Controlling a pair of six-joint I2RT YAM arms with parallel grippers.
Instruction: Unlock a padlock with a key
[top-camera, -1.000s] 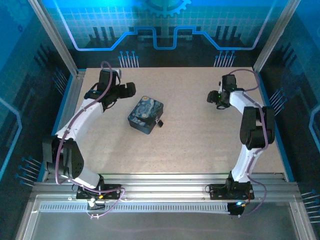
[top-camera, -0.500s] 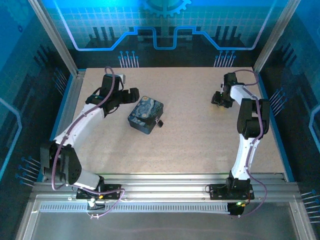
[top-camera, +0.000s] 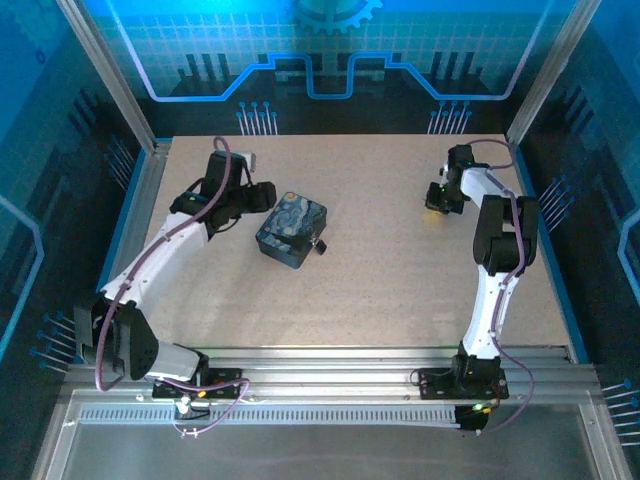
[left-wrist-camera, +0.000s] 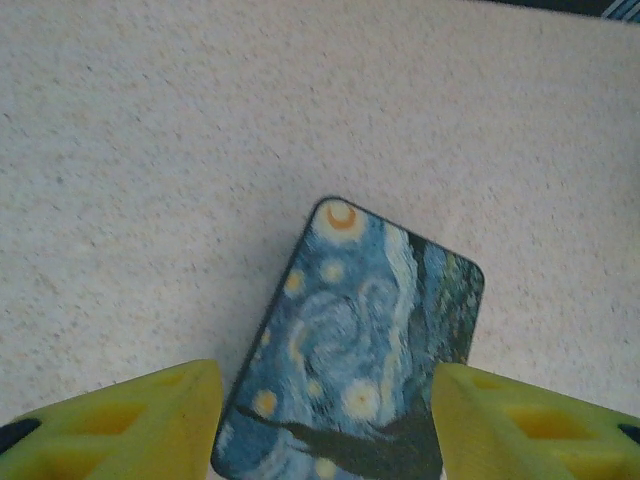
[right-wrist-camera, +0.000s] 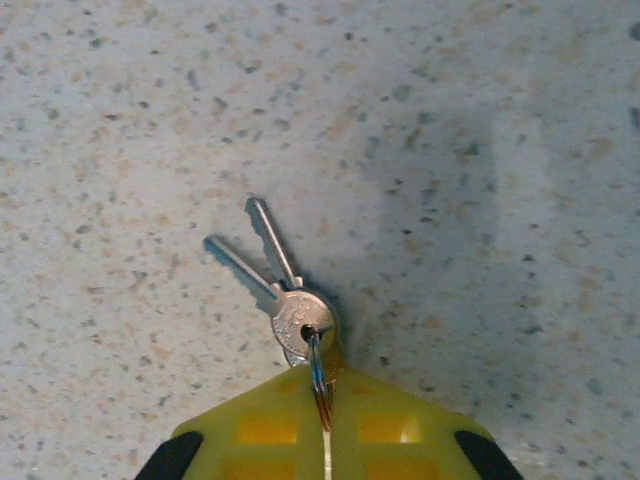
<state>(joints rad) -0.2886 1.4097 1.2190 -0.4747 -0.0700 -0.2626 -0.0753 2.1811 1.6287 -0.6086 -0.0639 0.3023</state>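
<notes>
Right tool (right-wrist-camera: 325, 425) clamped on key (right-wrist-camera: 280, 285) at head end, blade pointing fwd. Padlock (top-camera: 320, 245) sits well to its left, nearer open left tool (left-wrist-camera: 320, 410).

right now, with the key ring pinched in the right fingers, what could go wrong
1. The right fingers pinch just the ring, so the key and its twin can swing off line at the keyhole.
2. The padlock sits at the box's edge; the open left fingers are high up beside the box, not around the padlock, so a push may slide it.
</notes>
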